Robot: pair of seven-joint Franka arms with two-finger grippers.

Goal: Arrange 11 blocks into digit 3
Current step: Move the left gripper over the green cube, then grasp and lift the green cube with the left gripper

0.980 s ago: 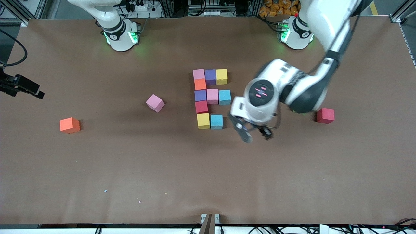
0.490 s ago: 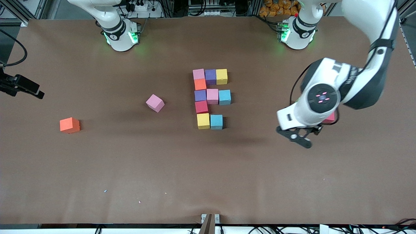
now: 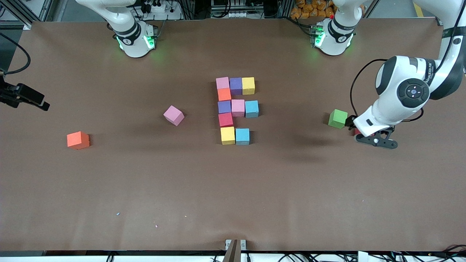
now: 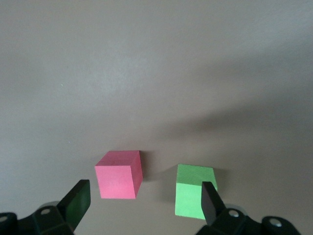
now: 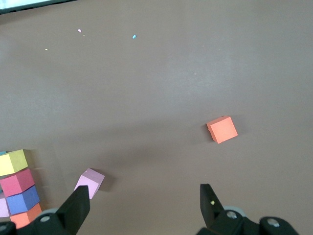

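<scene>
Swinging away from the blocks [image 3: 236, 109] in the middle of the table [image 3: 233, 189], the left gripper [image 3: 375, 140] now hangs over a red block [image 4: 120, 174] beside a green block [image 3: 338, 118], fingers spread wide and holding nothing. Loose pink block [image 3: 173, 115] and orange block [image 3: 78, 140] lie toward the right arm's end. The right gripper [image 5: 144, 208] waits, spread too.

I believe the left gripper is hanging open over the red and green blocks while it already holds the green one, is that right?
Not quite: the left gripper hangs open over the red block and the green block, but it holds nothing. The left wrist view shows both blocks resting on the table, apart from the fingers.
</scene>
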